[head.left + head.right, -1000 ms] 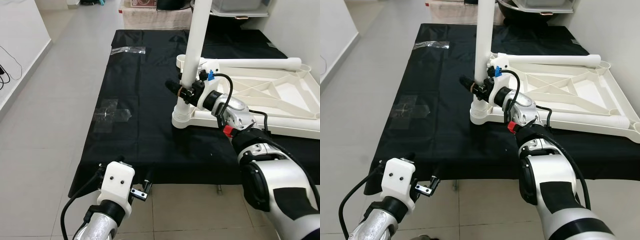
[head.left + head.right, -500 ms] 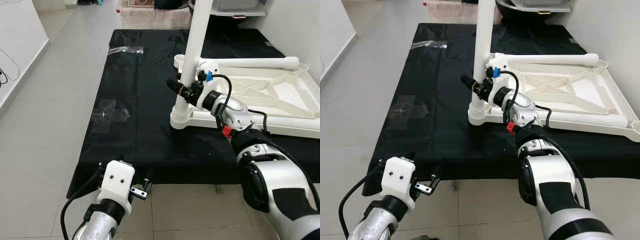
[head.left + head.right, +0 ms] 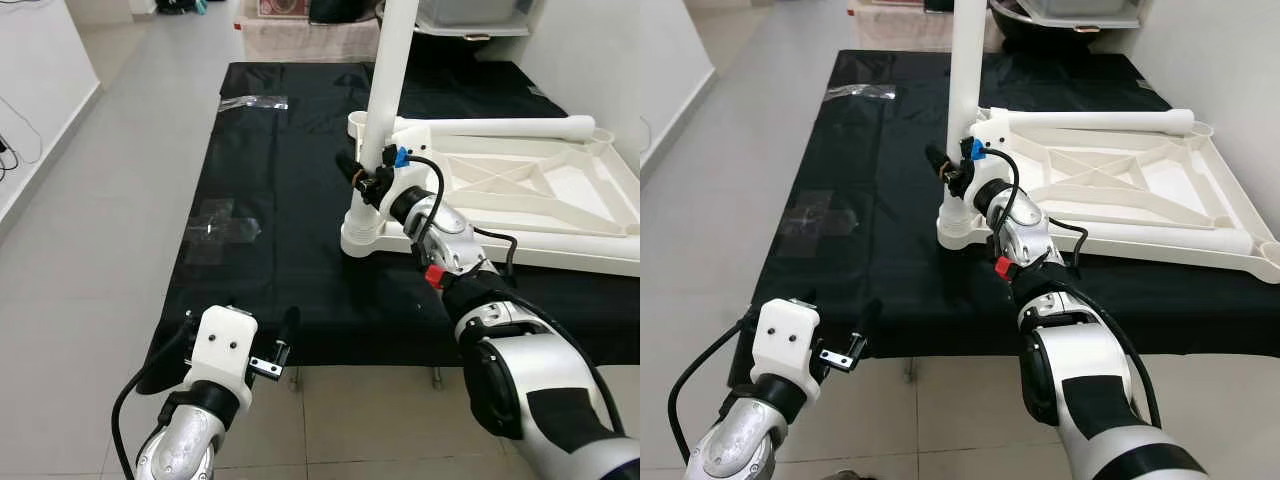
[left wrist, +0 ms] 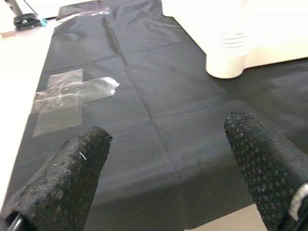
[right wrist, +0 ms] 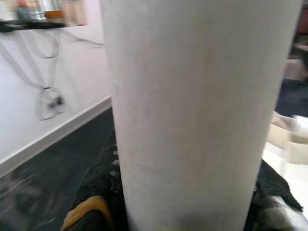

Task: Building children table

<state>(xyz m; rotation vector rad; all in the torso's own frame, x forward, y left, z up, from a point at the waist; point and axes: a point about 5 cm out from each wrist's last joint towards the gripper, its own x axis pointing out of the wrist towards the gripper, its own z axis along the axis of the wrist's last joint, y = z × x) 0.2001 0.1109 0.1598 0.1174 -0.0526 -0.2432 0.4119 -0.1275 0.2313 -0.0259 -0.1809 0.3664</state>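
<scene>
A white children's table top (image 3: 560, 190) lies upside down on a black cloth (image 3: 290, 270). One white leg (image 3: 388, 80) stands upright in the near left corner socket (image 3: 360, 238). My right gripper (image 3: 366, 182) is shut on this leg low down; in the right wrist view the leg (image 5: 197, 110) sits between black fingers (image 5: 101, 178). A second leg (image 3: 500, 127) lies along the top's far edge. My left gripper (image 4: 166, 159) hangs open with nothing between its fingers, just off the cloth's front edge, low at the left (image 3: 245, 322).
Two patches of clear tape are stuck on the cloth, one at mid left (image 3: 222, 225) and one at the far left (image 3: 255, 100). Grey tiled floor (image 3: 90, 250) runs along the left, with a white wall beyond. Boxes and a shelf stand behind the cloth.
My left gripper has risen and moved forward toward the cloth's front edge. My right forearm has shifted slightly left, and its gripper stays shut on the upright leg.
</scene>
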